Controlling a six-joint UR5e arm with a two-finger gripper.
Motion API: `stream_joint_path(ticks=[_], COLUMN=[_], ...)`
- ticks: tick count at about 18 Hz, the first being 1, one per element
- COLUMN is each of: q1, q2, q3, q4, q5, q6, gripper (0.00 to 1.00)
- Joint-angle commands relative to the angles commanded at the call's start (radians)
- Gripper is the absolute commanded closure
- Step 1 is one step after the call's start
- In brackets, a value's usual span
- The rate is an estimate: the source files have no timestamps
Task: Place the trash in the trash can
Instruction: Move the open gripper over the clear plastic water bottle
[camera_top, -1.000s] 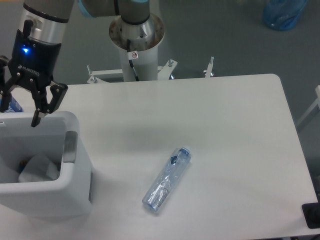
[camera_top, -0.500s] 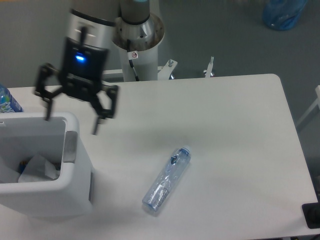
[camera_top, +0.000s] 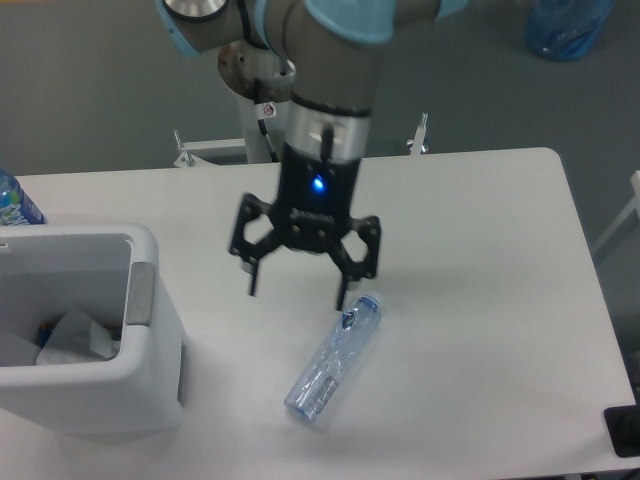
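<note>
Wrapper (camera_top: 75, 335) half-hidden in trash can (camera_top: 150, 395), gripper (camera_top: 297, 293) spread

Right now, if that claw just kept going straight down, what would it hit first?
Probably the bare table. The open gripper points down beside the bottle, whose cap end is near one finger, though depth is unclear.

The bin (camera_top: 100, 330) is cut off at the left edge. The wrapper (camera_top: 75, 335) sits partly hidden inside it. My arm (camera_top: 330, 60) runs off the top. The blue bag (camera_top: 568, 25) is cut off too.
</note>
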Motion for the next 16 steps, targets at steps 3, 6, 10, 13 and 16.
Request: stream_joint_path(ticks=[3, 6, 10, 13, 16], q1=[0.000, -0.005, -0.006, -0.026, -0.063], q2=[-0.067, -0.118, -0.161, -0.201, -0.235], q3=[0.008, 0.006, -0.006, 0.006, -0.001], q4=[0.002, -0.003, -0.011, -0.014, -0.020], q5=[0.017, 0.101, 0.123, 0.132, 0.161], q6=[0.066, 0.196, 0.375, 0.470, 0.470], gripper=[0.00, 0.01, 0.01, 0.01, 0.01])
